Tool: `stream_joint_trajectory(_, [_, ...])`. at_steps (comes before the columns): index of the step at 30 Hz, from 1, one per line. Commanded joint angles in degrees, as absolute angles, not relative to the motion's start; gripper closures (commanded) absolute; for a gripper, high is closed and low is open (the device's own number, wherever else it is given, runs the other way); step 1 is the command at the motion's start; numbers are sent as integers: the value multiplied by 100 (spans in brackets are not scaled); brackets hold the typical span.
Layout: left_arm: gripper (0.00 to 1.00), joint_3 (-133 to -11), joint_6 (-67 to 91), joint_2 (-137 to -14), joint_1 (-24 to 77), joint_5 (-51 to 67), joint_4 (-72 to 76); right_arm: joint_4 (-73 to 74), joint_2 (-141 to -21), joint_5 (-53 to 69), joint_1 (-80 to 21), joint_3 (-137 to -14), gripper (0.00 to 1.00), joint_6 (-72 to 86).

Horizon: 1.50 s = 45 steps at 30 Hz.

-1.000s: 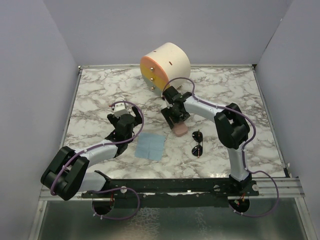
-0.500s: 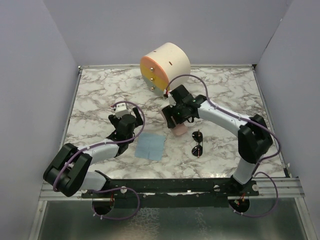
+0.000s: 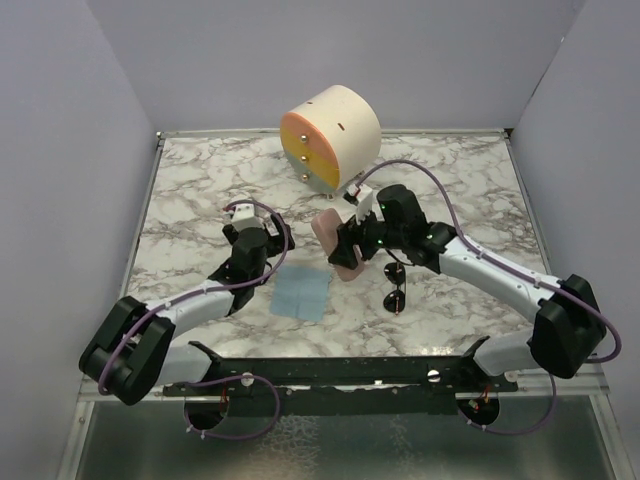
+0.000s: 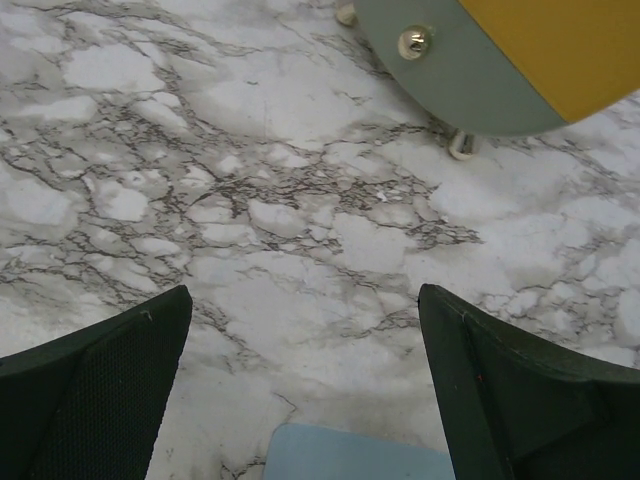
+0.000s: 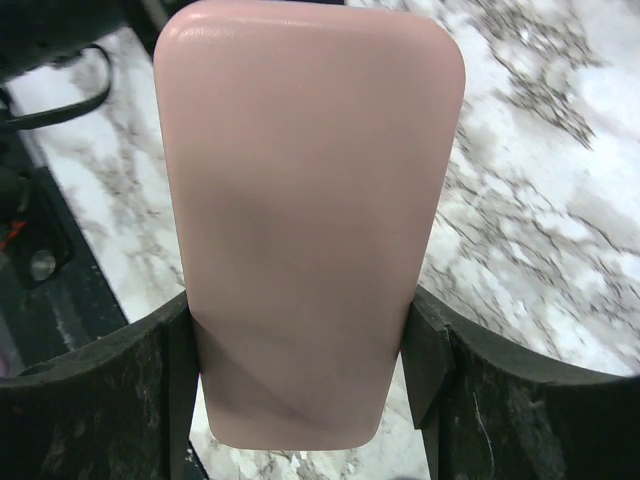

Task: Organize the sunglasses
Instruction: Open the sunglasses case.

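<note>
The sunglasses [image 3: 396,288], a small dark pair with round lenses, lie on the marble table to the right of centre, just below my right arm. My right gripper [image 3: 352,250] [image 5: 300,320] is shut on the pink oblong glasses case [image 3: 336,247] [image 5: 305,210]. It holds the case by one end, above the table and tilted. My left gripper [image 3: 268,240] [image 4: 302,300] stands open over bare marble, with nothing between its fingers. It is just up and left of the light blue cloth [image 3: 302,293] [image 4: 350,455].
A round cream drum cabinet [image 3: 330,137] [image 4: 500,60] with an orange face and small knobs stands on short feet at the back centre. The marble table [image 3: 200,190] is walled in on the left, back and right.
My right arm has lifted the pink case off the table and carried it slightly left, its elbow swinging out to the right. The left gripper has barely moved.
</note>
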State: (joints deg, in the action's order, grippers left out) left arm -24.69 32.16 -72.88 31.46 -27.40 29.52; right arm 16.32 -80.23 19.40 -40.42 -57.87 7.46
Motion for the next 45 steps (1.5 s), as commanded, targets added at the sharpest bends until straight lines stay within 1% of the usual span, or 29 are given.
stream_joint_trajectory(1, [3,-2444,3218,-6769,3129,-1645,3265,362,-7517,3001,-4055,-5557,99,679])
stream_joint_trajectory(6, [3,-1930,3194,-5869,3128,-962,3833,-32,-7170,3444,-4002,-5308,99,585])
stream_joint_trajectory(11, [3,-1642,3226,-5203,3125,-429,4007,-621,-7006,3843,-3919,-5032,99,775])
stream_joint_trajectory(15, [3,-1552,3240,-4790,3129,77,4063,-1101,-7069,4225,-3845,-4829,99,907])
stream_joint_trajectory(20, [3,-1474,2970,-4470,3129,470,4307,-1703,-7314,5073,-3581,-4621,99,973])
stream_joint_trajectory(23, [3,-1429,2847,-4492,3129,956,4534,-1996,-7574,5456,-3347,-4620,99,1065])
stream_joint_trajectory(28, [3,-1435,2767,-4780,3129,1820,4822,-2064,-7971,6079,-3102,-4827,99,1065])
stream_joint_trajectory(34, [2,-1412,2842,-5220,3120,2624,5584,-2414,-8168,6258,-3053,-4901,99,1182])
stream_joint_trajectory(45, [1,-1390,3430,-5890,3043,3503,6922,-2551,-8193,6554,-3039,-4894,99,1309])
